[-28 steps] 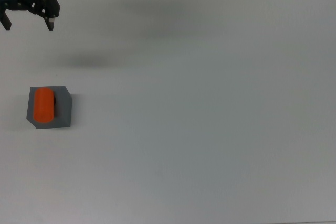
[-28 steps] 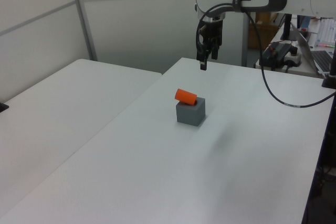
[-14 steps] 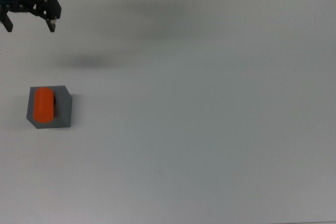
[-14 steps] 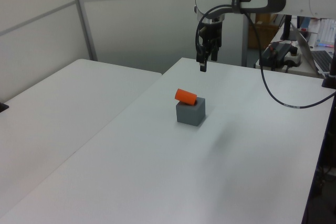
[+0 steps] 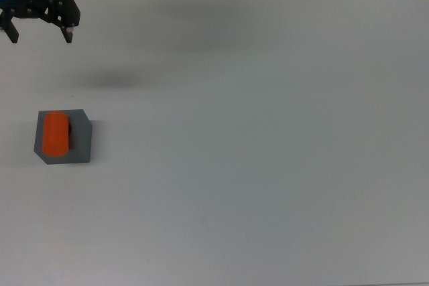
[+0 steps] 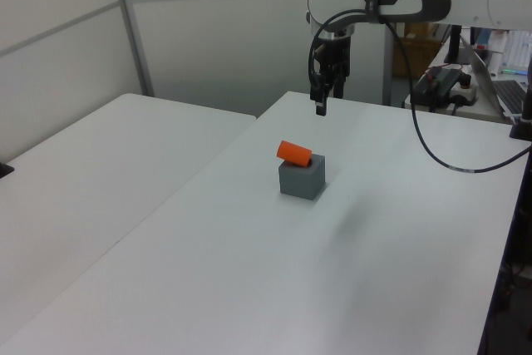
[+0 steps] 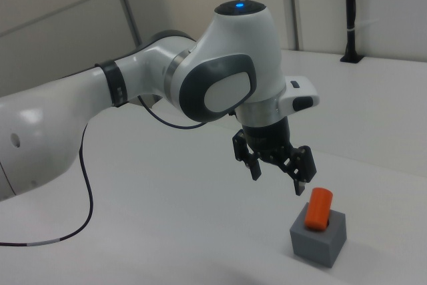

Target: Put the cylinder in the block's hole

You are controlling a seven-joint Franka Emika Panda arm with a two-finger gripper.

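Cylinder seated crooked, claw clear

Small bright orange cylinder (image 6: 294,152) sits tilted in the top of the matte dark grey cube (image 6: 302,178), leaning over one edge. My claw (image 7: 274,172) hangs spread and empty, well apart. Risk: a nudge could tip it out, since it looks only partly in.

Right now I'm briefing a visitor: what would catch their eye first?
The bright orange cylinder, leaning in the top of the dark grey block on the white table. Next, the open gripper, raised clear of both and holding nothing.
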